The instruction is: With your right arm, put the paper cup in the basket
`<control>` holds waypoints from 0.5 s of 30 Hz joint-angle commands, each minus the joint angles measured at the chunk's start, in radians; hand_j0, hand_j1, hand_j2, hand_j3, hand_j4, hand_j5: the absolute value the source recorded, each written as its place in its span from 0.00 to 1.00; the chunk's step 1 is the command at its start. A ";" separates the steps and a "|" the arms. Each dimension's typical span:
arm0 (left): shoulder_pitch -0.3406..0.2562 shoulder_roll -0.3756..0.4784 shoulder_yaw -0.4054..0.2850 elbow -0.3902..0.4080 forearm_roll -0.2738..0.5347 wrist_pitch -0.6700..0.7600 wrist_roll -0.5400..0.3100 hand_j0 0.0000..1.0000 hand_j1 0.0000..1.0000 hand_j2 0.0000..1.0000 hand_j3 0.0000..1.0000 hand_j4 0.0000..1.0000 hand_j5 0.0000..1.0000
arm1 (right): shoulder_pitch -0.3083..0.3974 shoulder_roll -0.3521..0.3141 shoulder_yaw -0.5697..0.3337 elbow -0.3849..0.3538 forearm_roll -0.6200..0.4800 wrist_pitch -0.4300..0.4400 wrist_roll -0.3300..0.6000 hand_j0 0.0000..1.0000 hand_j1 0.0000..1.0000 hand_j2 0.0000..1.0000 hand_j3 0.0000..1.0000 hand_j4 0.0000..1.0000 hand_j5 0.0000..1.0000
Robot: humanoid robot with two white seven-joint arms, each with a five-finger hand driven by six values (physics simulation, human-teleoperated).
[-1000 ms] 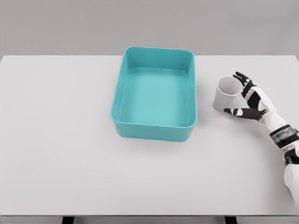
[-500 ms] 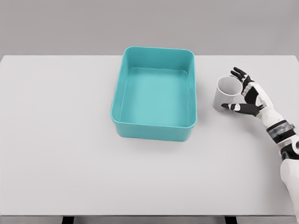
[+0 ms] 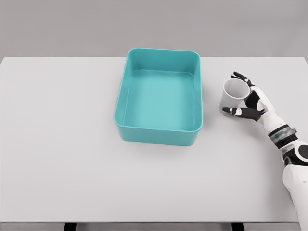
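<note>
A white paper cup (image 3: 234, 96) stands upright on the white table (image 3: 72, 159), just right of the teal basket (image 3: 126, 94). My right hand (image 3: 230, 94) comes in from the lower right and wraps the cup. Its thumb (image 3: 237, 111) lies across the cup's near side low down, and its fingers (image 3: 239, 77) curl behind the far rim. The cup's base still rests on the table. The basket is an open rectangular tub with nothing in it. My left arm does not show.
A narrow strip of table separates the cup from the basket's right wall (image 3: 198, 96). The table's right edge (image 3: 306, 96) lies close behind my right forearm (image 3: 284, 139).
My right hand has slid left and a little away from me, going from beside the cup to around it, the thumb now crossing its front. Neither the cup nor the basket has moved.
</note>
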 commanded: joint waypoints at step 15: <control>0.000 0.000 0.000 0.000 0.000 0.001 0.000 1.00 1.00 1.00 1.00 1.00 1.00 | 0.002 -0.013 -0.001 -0.035 -0.001 0.001 0.000 0.61 0.61 0.61 0.61 0.61 0.61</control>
